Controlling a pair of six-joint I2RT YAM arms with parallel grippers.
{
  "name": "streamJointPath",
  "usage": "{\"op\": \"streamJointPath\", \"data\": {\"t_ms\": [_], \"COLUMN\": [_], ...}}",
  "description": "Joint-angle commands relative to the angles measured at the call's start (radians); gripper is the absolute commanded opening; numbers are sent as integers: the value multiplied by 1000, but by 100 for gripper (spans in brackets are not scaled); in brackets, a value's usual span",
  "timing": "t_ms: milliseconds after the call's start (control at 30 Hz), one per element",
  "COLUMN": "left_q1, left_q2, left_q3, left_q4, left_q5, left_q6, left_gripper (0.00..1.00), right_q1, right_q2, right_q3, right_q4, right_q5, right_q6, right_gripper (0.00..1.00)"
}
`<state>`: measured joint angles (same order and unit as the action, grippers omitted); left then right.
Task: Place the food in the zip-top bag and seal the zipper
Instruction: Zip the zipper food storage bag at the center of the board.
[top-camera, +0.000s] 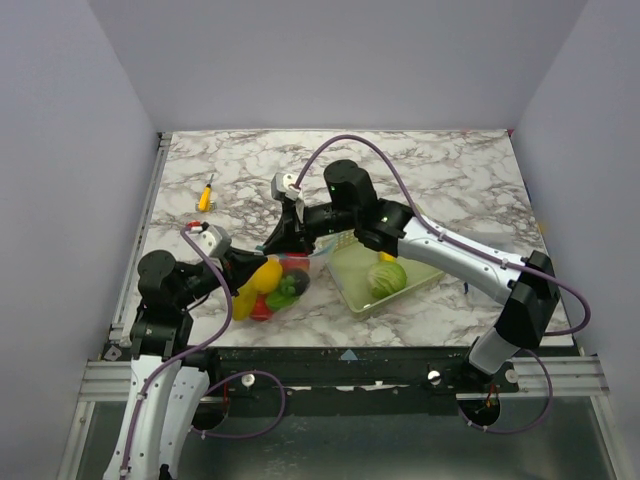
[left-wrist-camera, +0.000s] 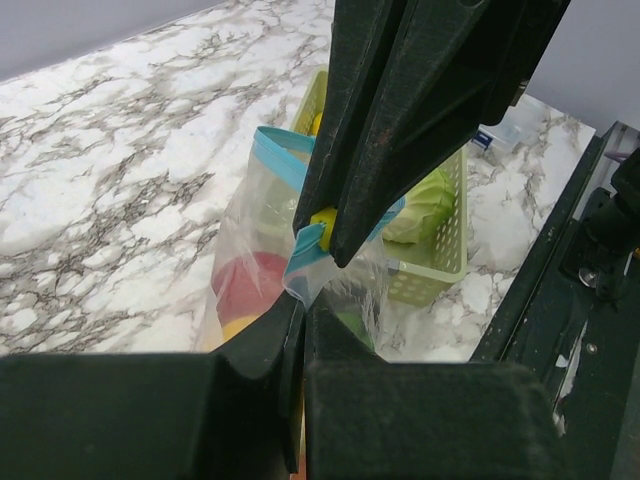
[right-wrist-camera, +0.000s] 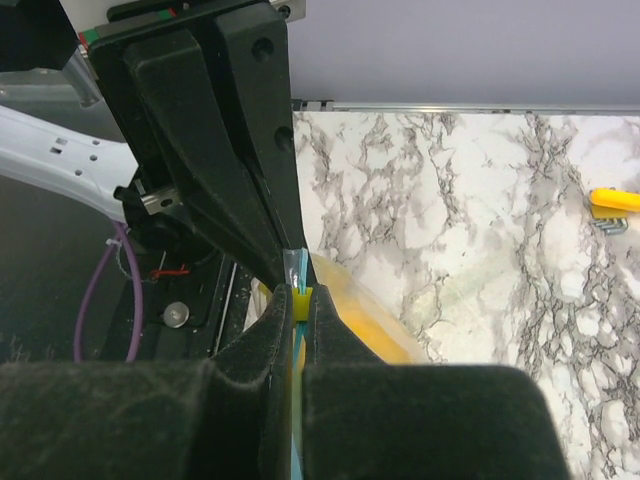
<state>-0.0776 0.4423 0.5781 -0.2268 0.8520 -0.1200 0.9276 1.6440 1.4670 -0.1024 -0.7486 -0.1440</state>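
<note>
Zip-top bag: near the tabletop's near edge, left of centre, its mouth held up between the two arms.
Food: red, yellow and green pieces show through the clear plastic.
Basket: just right of the bag; a green toy vegetable and a small yellow piece lie in it.
Left end effector: pressed together, pinching the bag's light-blue zipper.
Right end effector: pressed together on the light-blue zipper, with a small yellow tab between its tips.
Progress: most pieces appear bagged, two not yet. Sealing seems under way, but how much is closed cannot be told.
</note>
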Motion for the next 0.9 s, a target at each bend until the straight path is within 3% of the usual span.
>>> {"op": "streamJointPath", "data": {"t_ms": [0, 433, 600, 767, 867], "left_q1": [9, 11, 11, 11, 11], "left_q2": [-48, -60, -37, 35, 72], "left_q3": [18, 30, 44, 68, 81], "left_q4": [51, 35, 48, 91, 131], "left_q5": [-38, -51, 58, 172, 203], "left_q6": [0, -4, -19, -73, -103], "left_gripper": [0, 0, 0, 37, 41], "right_q1": [-28, -84, -84, -82, -82], "right_q2": [-28, -94, -54, -22, -18], "right_q3": [-18, -99, -56, -19, -16], "right_q4": [-76, -66, -58, -53, -55], "right_q5": [29, 40, -43, -110, -111], "right_q6": [-47, -29, 10, 39, 40], "right_gripper": [0, 0, 1, 1, 1]}}
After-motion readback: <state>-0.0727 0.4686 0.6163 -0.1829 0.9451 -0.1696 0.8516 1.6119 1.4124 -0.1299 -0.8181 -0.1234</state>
